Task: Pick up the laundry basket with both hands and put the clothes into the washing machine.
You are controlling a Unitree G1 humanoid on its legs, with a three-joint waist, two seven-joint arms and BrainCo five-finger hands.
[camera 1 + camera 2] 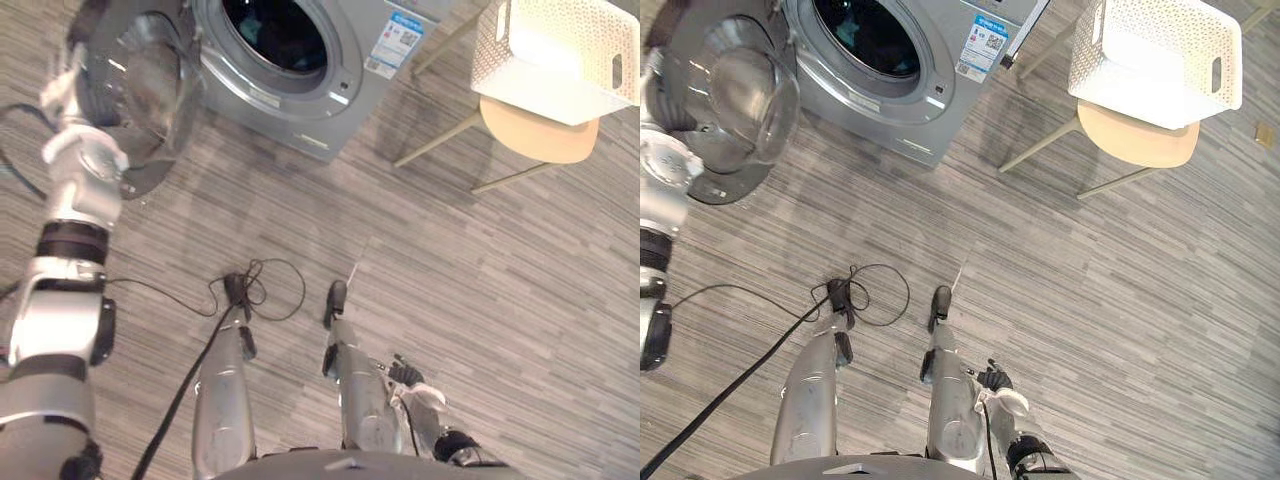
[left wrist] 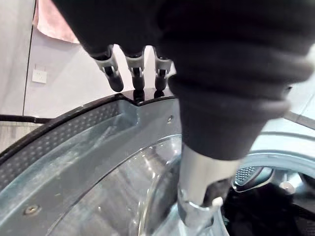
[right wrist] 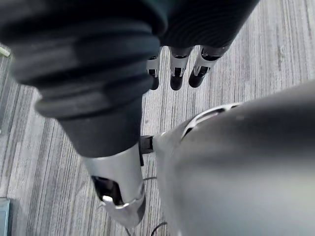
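Left hand point(image 2: 206, 64) at the washer point(image 1: 330, 60) door point(image 1: 140, 85), basket point(image 1: 1160, 60) on a chair point(image 1: 1135, 140)

Released, its fingers point(image 2: 134, 73) straight, the left hand touches the open door's rim. The right hand point(image 1: 412, 385) hangs low over the floor point(image 1: 500, 300), fingers loose, grasping nothing. The white basket covers the chair's seat, well apart from both hands.

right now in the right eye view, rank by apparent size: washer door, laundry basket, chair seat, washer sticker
1. washer door and laundry basket: they look alike, no firm rank
2. chair seat, partly covered by the basket
3. sticker, smallest
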